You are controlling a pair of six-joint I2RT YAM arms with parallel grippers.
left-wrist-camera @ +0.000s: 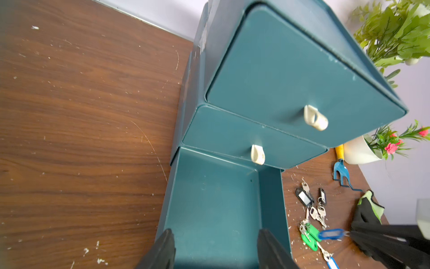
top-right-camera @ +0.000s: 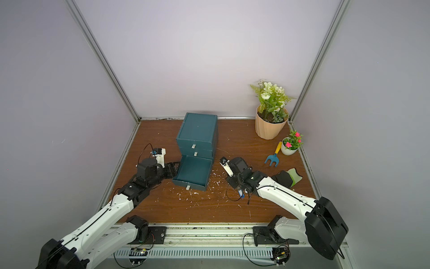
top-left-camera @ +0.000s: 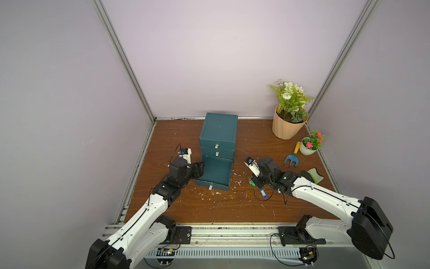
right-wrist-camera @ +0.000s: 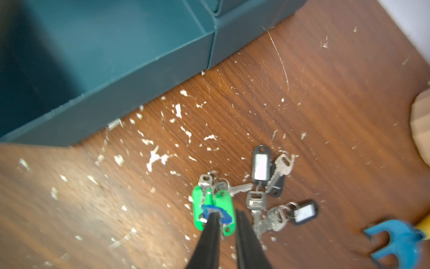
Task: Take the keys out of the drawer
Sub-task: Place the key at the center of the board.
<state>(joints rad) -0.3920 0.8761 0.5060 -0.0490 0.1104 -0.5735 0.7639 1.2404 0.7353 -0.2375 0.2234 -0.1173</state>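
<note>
Honestly, the bunches of small silver keys with black, green and blue plastic tags (right-wrist-camera: 255, 202) sit on the brown wooden table (right-wrist-camera: 325, 93) just beside the teal plastic drawer (top-left-camera: 214, 172). They're right under the right gripper (right-wrist-camera: 227, 215), whose jaws are parted, with the blue tag (right-wrist-camera: 209, 208) lying crosswise at one fingertip. The left gripper (left-wrist-camera: 216, 233) gapes at the drawer's opposite wall, farther off.

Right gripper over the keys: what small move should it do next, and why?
Probably lift the right gripper straight up with jaws apart. Its jaws stand open, the keys lie on the table beside the drawer, and the drawer looks empty. A blue tag lies at one fingertip, so a sideways move might drag it.
</note>
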